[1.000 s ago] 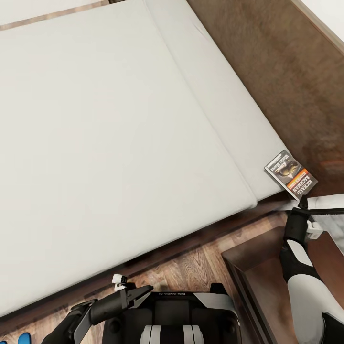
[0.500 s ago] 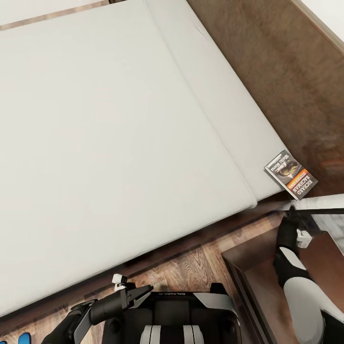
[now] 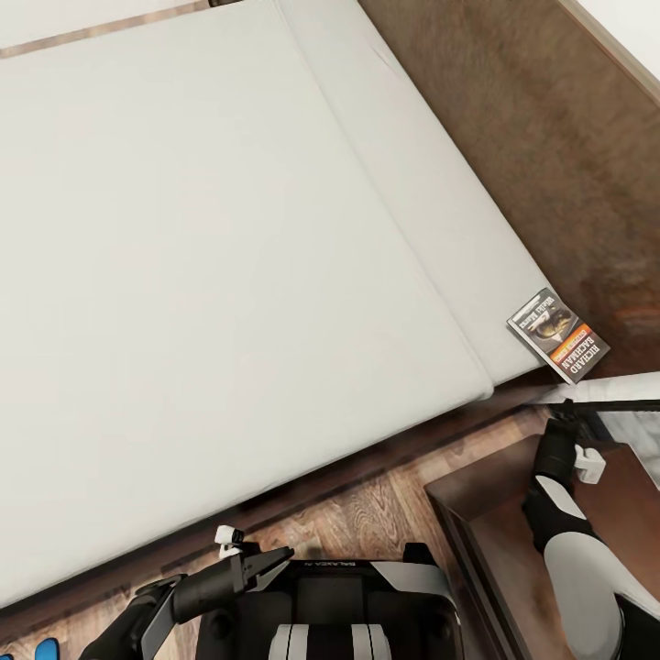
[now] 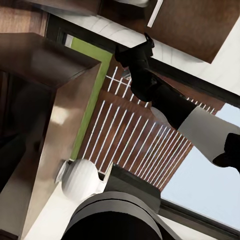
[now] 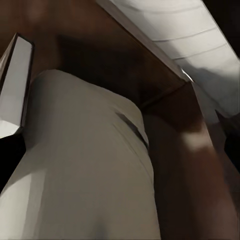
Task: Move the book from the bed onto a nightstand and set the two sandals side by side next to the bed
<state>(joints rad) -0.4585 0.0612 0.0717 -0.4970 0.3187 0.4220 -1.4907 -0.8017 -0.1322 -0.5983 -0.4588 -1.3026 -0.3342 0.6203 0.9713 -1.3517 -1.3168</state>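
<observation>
The book [image 3: 557,335], dark-covered with an orange band, lies at the mattress corner of the bed [image 3: 229,275], close to the brown headboard [image 3: 550,137]. My right gripper [image 3: 571,414] hovers a short way below the book, over the far end of the nightstand [image 3: 500,522], and does not touch the book; its fingers are too dark to read. In the left wrist view the right arm [image 4: 165,100] stretches in front of a window. My left gripper [image 3: 275,561] hangs low by my trunk, open and empty. A sliver of one blue sandal [image 3: 43,651] shows on the floor.
The bed's dark wooden frame [image 3: 367,463] runs between the mattress and the wood-plank floor [image 3: 367,513]. My own base [image 3: 339,605] sits right against the nightstand's corner. A white wall strip [image 3: 623,37] lies behind the headboard.
My right gripper has drawn back from the book's lower edge toward the nightstand. The book has stayed where it was, and the left arm has not moved.
</observation>
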